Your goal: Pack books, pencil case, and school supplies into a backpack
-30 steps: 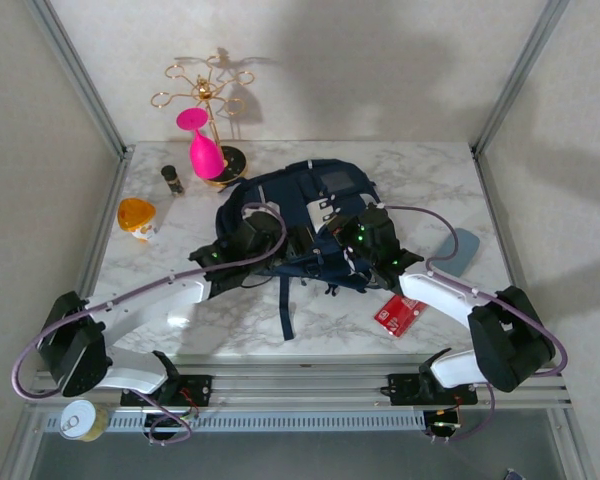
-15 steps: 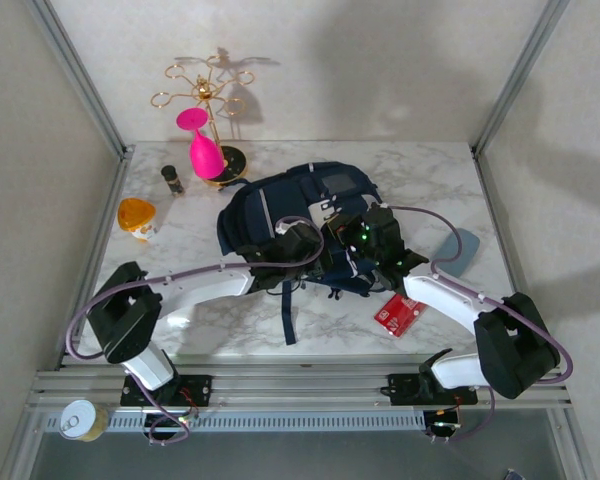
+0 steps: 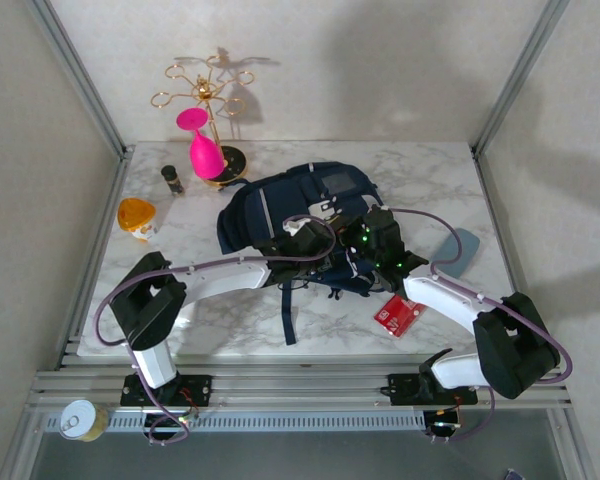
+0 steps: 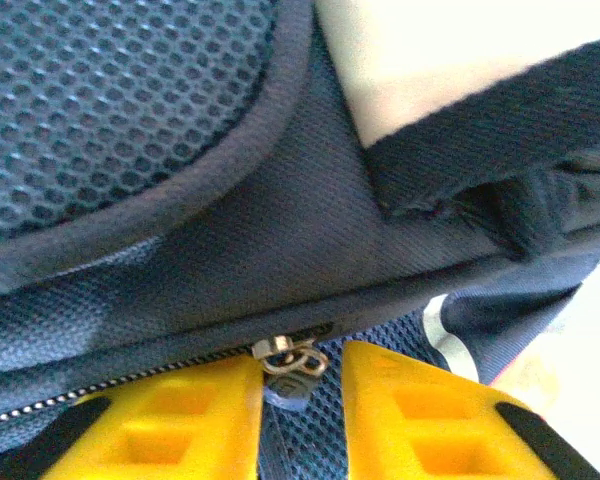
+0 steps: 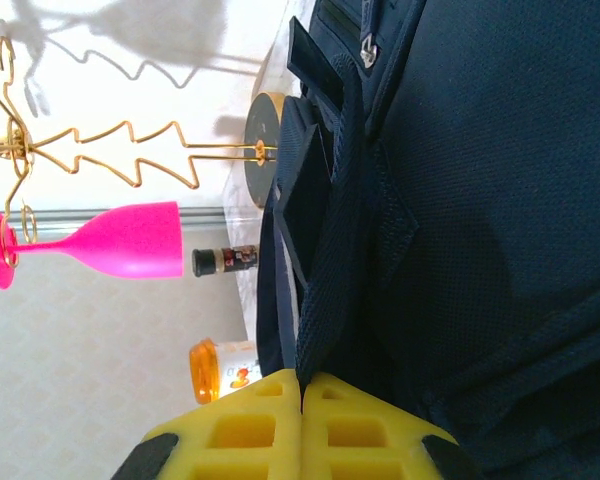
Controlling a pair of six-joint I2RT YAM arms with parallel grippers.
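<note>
- Swinging in from the left over the last second, the left arm now stretches across the marble table (image 3: 430,180), and its elbow has come in toward the middle.
- Its left gripper (image 4: 300,368) sits on the near side of the backpack (image 3: 280,200), just beside the right gripper (image 5: 302,382).
- From the left wrist, the yellow fingers (image 4: 180,425) stand a narrow gap apart with the metal zipper pull (image 4: 288,357) between their tips; I cannot tell whether they pinch it.
- The right gripper's jaws are pressed together on the backpack, with a taut dark strap (image 5: 330,220) running straight into their tips.
- The backpack, navy and slumped, lies mid-table, a loose strap trailing toward the near edge.
- The grey-blue pencil case (image 3: 458,250) lies flat to the right of the backpack, apart from it.
- The red packet of school supplies (image 3: 398,315) lies near the table's near edge, right of centre, close under the right arm.
- At the far left stands a gold rack (image 3: 208,92) with a pink glass (image 3: 202,145) hanging on it, a small dark bottle (image 3: 171,178) beside it, and an orange cup (image 3: 136,217) nearer.
</note>
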